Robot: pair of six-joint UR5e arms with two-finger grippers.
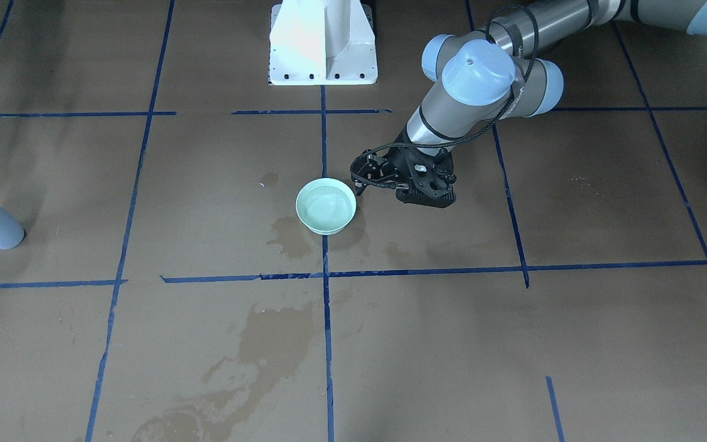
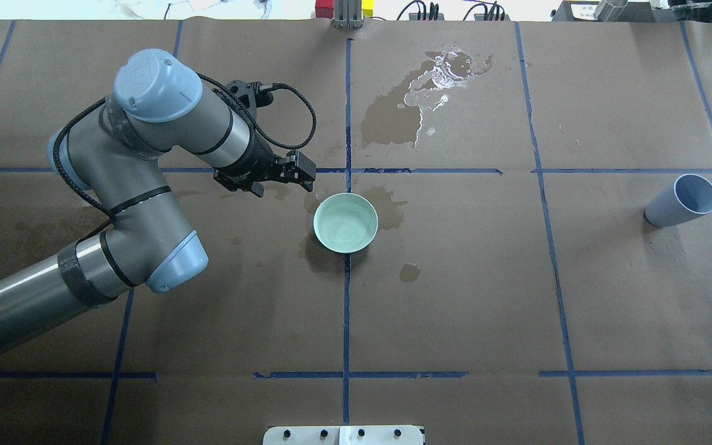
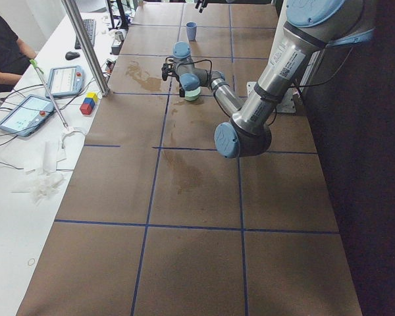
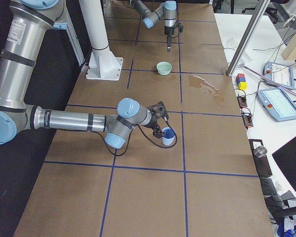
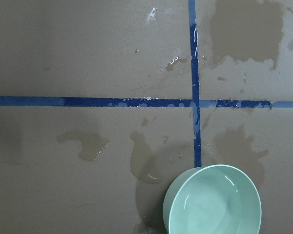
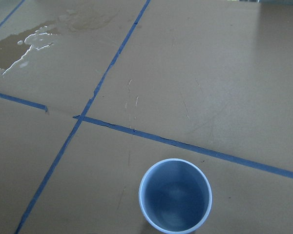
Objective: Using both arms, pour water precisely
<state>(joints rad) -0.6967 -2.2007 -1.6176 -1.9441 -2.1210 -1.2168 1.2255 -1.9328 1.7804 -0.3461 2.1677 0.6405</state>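
We see the left arm (image 2: 146, 161) entering from the overhead view's 8 o'clock edge. Its left gripper (image 2: 301, 173) hangs just beside the mint-green bowl (image 2: 345, 222), at the bowl's 10 o'clock. Both table views show the fingers edge-on and mixed up with black cable. They stand wide open, and no tip touches the rim.

The water (image 5: 210, 207) lies in the bowl as a faint glossy sheen with a few bright glints. The left wrist view cuts off the bowl's lower edge. More glossy liquid forms a puddle (image 2: 439, 71) at the bowl's 1 o'clock, beside darker stains (image 2: 387, 127) on the brown paper (image 2: 609, 296).

The blue cup (image 2: 680, 201) stands well apart, at the bowl's 3 o'clock. The right wrist view shows it upright with its near rim cropped. We cannot be sure that the pale sheen at its bottom is water.

In the exterior right view the right arm (image 4: 74, 120) stretches low over the table, with the right gripper (image 4: 159, 112) just beside the cup. The overhead view catches only a black sliver of it at the 3 o'clock edge. It is wide open, and it does not touch the cup.
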